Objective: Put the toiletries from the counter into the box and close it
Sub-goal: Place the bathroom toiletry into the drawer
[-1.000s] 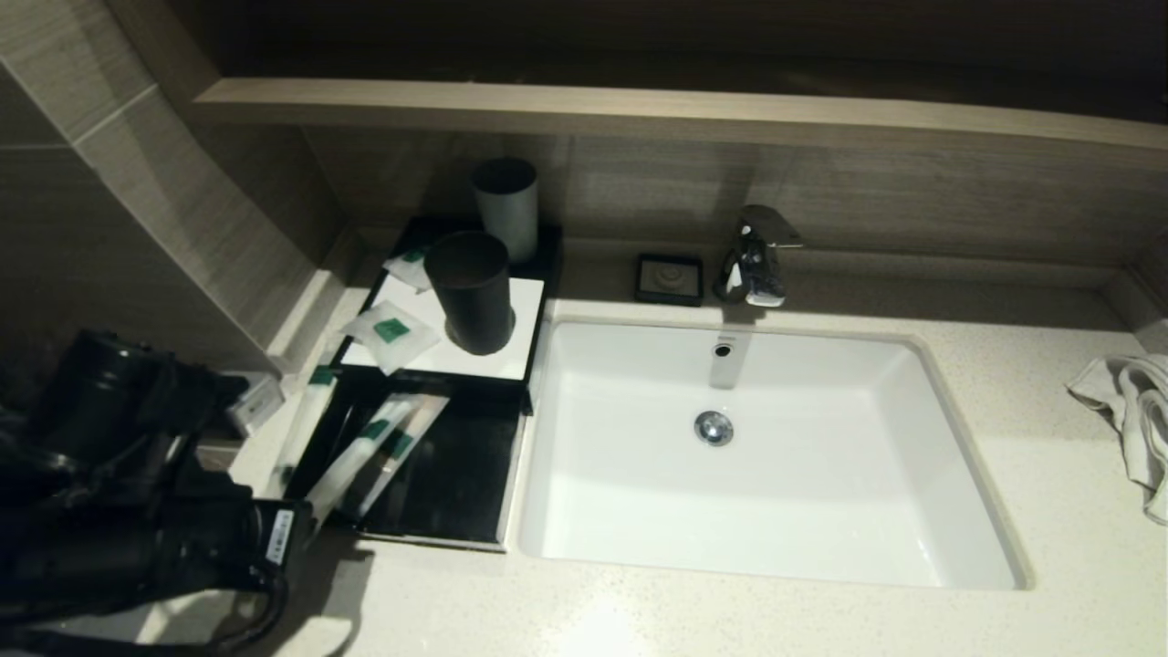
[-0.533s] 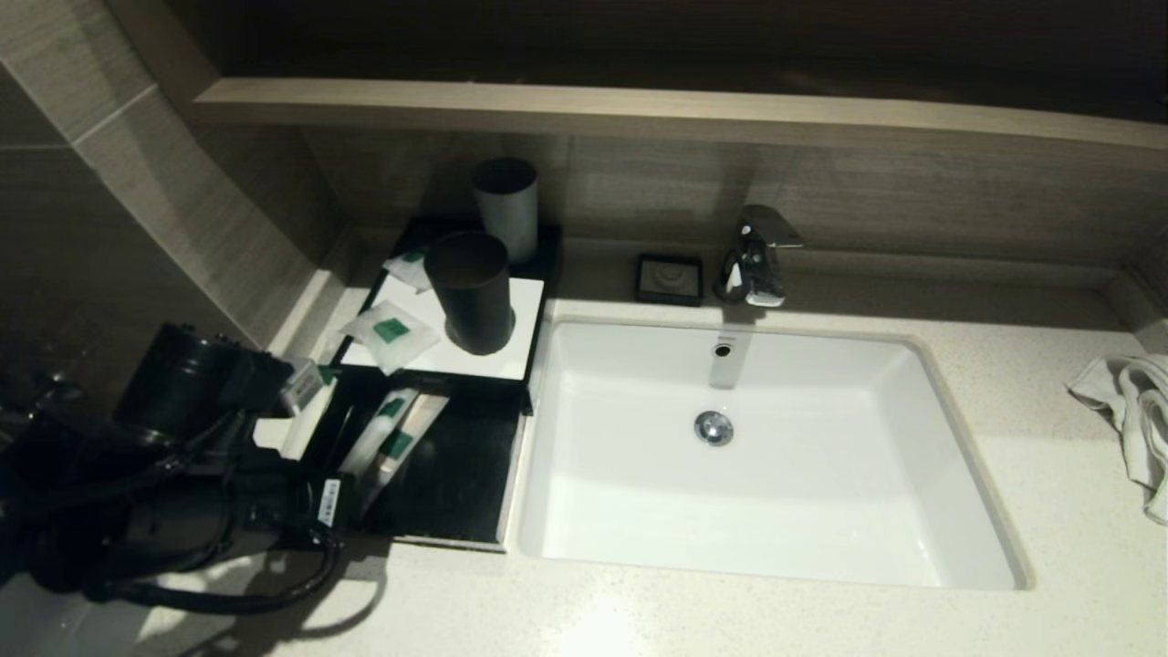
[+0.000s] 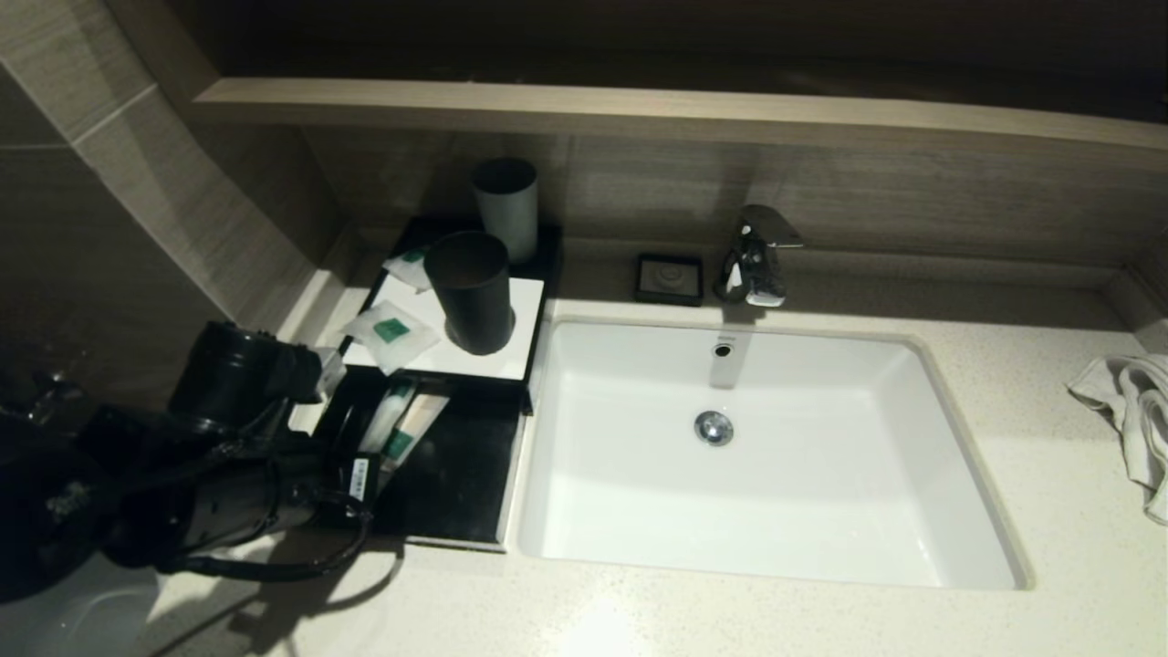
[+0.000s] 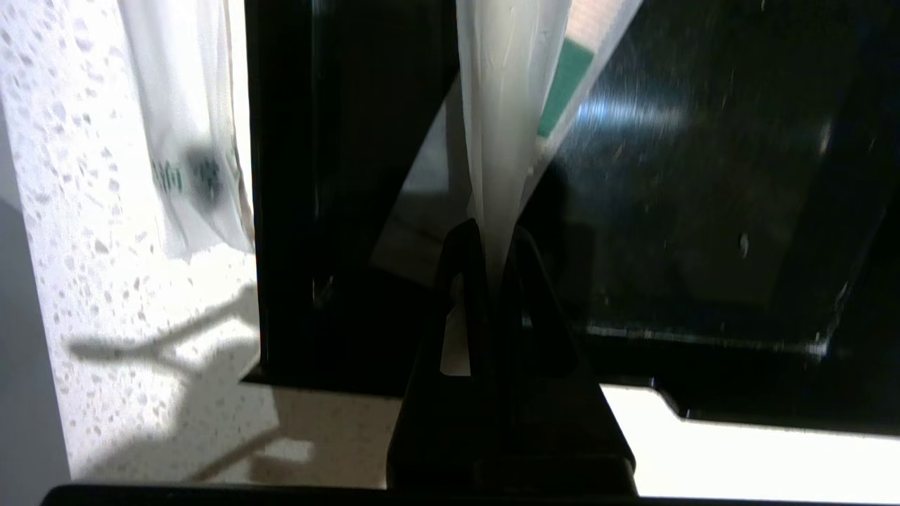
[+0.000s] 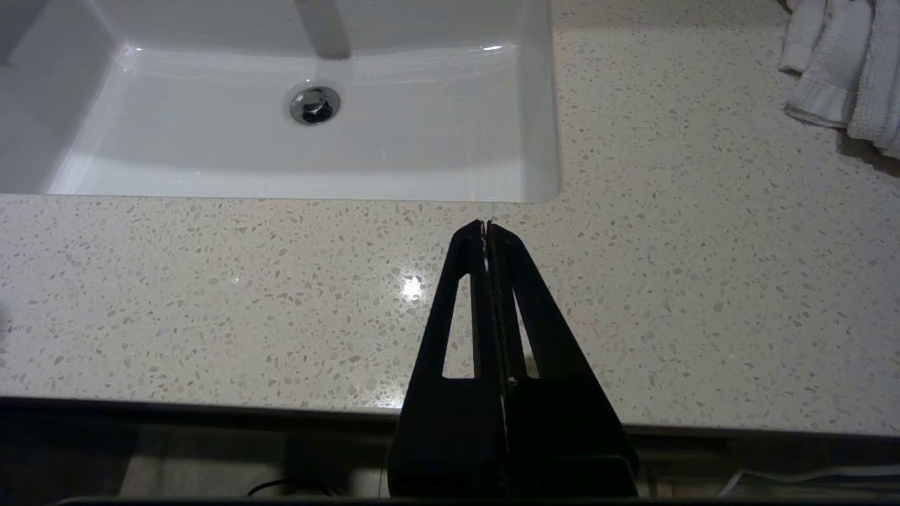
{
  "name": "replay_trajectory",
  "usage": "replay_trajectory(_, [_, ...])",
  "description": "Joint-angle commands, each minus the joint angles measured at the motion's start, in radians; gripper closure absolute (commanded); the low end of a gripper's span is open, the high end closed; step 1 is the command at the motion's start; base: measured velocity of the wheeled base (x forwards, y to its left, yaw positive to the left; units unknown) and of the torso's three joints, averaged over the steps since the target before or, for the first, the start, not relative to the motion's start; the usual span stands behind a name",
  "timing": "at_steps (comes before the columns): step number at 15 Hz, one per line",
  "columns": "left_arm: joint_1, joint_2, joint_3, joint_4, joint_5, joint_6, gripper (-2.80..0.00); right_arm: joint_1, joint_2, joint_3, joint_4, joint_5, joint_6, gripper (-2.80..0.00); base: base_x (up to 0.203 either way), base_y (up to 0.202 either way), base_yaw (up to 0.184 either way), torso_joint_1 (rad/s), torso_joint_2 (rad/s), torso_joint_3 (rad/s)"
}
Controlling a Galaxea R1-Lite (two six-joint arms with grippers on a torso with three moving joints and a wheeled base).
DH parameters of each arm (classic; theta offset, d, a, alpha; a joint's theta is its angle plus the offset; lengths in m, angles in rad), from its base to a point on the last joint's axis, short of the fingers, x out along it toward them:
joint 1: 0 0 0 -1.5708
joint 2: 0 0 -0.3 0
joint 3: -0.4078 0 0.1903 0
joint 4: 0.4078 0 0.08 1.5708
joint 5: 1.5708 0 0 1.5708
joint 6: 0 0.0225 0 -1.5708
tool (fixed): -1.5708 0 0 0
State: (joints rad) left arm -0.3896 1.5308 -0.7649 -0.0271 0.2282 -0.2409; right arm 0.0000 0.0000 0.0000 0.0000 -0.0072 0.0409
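Observation:
The black box [image 3: 511,365] with its white top panel stands left of the sink, its drawer [image 3: 456,484] pulled out. My left gripper [image 3: 370,461] is at the drawer's left front corner, shut on the near end of a long white sachet [image 4: 506,105] that reaches into the drawer [image 4: 703,211]. A second long sachet with a green label [image 4: 562,84] lies under it. Another long sachet [image 4: 186,140] lies on the speckled counter [image 4: 105,246] beside the drawer. Two small square sachets [image 3: 391,333] [image 3: 408,265] lie on the box top. My right gripper [image 5: 486,226] is shut and empty over the counter's front edge.
A black cup [image 3: 470,292] and a grey cup [image 3: 505,205] stand on the box. The white sink [image 3: 766,456], a tap [image 3: 753,255] and a small black soap dish [image 3: 670,276] are to its right. A white towel [image 3: 1131,420] lies far right.
My left arm has moved forward and right towards the box. The held long sachet has slid further into the drawer with it. The right arm has not moved.

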Motion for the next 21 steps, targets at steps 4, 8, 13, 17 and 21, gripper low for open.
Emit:
replay_trajectory(4, [-0.002,0.027,-0.005,-0.031,0.014,-0.002,0.00,0.000,0.000,0.001,0.000,0.000,0.000,0.00,0.000,0.000,0.000,0.000,0.00,0.000])
replay_trajectory(8, [-0.002,0.026,-0.005,-0.047,0.019,-0.002,0.00,0.000,0.000,0.001,0.000,0.000,0.000,0.00,0.000,0.000,0.000,0.000,0.00,0.000])
replay_trajectory(13, [-0.012,0.009,-0.005,-0.053,0.019,-0.002,-2.80,0.000,0.000,0.000,0.000,0.000,0.001,0.00,0.000,0.000,0.000,0.000,0.00,0.000])
replay_trajectory(17, [-0.012,-0.045,0.001,-0.053,0.017,-0.003,-2.80,0.000,0.000,0.000,0.000,0.000,0.001,0.00,0.000,0.000,0.000,0.000,0.00,0.000])
replay_trajectory(21, [-0.010,-0.124,0.008,-0.051,0.036,-0.003,-2.80,0.000,0.000,0.000,0.000,0.000,0.001,0.00,0.000,0.000,0.000,0.000,0.00,0.000])
